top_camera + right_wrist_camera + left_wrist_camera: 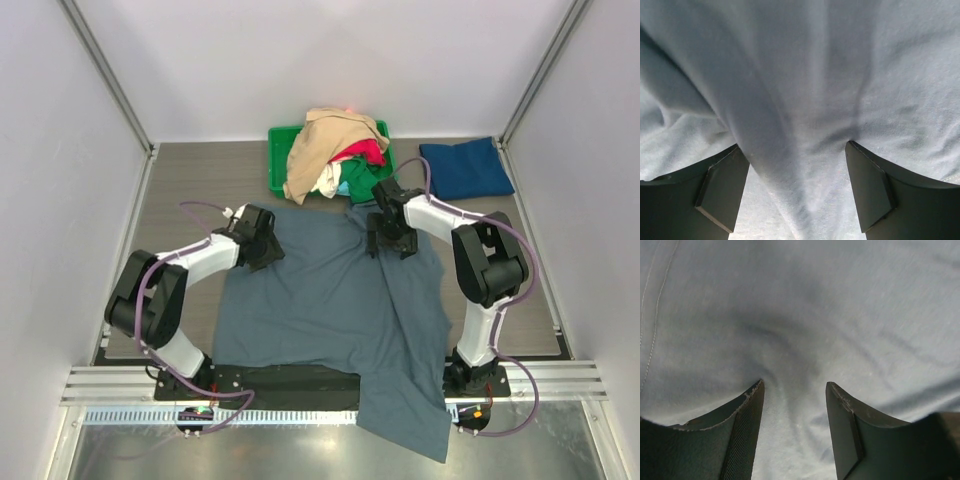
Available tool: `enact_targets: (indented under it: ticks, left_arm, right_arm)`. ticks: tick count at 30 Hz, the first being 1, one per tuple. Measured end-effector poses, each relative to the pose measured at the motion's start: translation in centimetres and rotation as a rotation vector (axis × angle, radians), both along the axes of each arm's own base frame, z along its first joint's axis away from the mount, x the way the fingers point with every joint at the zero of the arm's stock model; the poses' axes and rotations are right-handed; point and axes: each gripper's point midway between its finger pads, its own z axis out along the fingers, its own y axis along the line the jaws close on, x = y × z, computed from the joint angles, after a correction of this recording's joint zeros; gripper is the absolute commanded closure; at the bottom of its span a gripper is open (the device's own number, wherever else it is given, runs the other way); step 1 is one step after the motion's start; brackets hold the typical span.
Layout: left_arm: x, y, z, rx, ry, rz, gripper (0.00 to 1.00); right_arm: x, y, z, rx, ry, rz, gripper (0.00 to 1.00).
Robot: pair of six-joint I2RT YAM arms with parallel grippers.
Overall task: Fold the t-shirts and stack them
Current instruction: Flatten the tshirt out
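Found a green bin (277, 150) at the far middle of the worktop (190, 185), heaped past its rim: a tan tee (325, 140) draped on top and down the left side, a red tee (366, 152) to its right, a white tee (328, 184) and a green tee (360, 185) showing below at the near side. Saw a dark navy-teal tee (466, 168) folded outside the bin, at the far right, near the right wall.

Found bare worktop at the far left and down the left side, with a narrower strip on the right. Noted white walls closing in the left, right and far sides.

Saw the large slate grey-blue tee (330, 300) spread over the middle of the worktop between the arms, far edge close to the bin, near right corner trailing over the near edge past the right arm's base. Noted soft creases, more rumpled on the right half.

Found the left tool (266, 248) (795, 390) at the tee's far left corner, part open, tips down on the cloth, nothing pinched. Found the right tool (390, 236) (797, 150) at the far right part, wide open, with a raised fold of the tee running between its fingers (722, 185) but not clamped.
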Motion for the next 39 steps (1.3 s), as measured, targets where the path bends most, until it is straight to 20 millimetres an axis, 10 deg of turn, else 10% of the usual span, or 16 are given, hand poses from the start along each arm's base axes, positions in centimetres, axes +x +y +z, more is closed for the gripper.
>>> enact_targets:
  ticks: [24,32,36,39]
  left_arm:
    - [11.1,6.9,1.6,-0.031,-0.022,0.217,0.43]
    - [9.1,8.1,10.9,-0.019,-0.172,0.221,0.37]
    - [4.5,9.9,17.1,-0.021,-0.321,0.269,0.38]
    - [-0.3,11.3,17.2,-0.021,-0.344,0.317,0.44]
  right_arm:
    - [17.7,-3.4,1.5,0.014,-0.167,-0.103,0.19]
    - [16.5,-4.1,5.1,0.013,-0.205,-0.095,0.18]
    - [13.5,-4.8,9.5,0.030,-0.260,-0.108,0.18]
    - [9.6,-5.4,13.2,0.072,-0.319,-0.138,0.16]
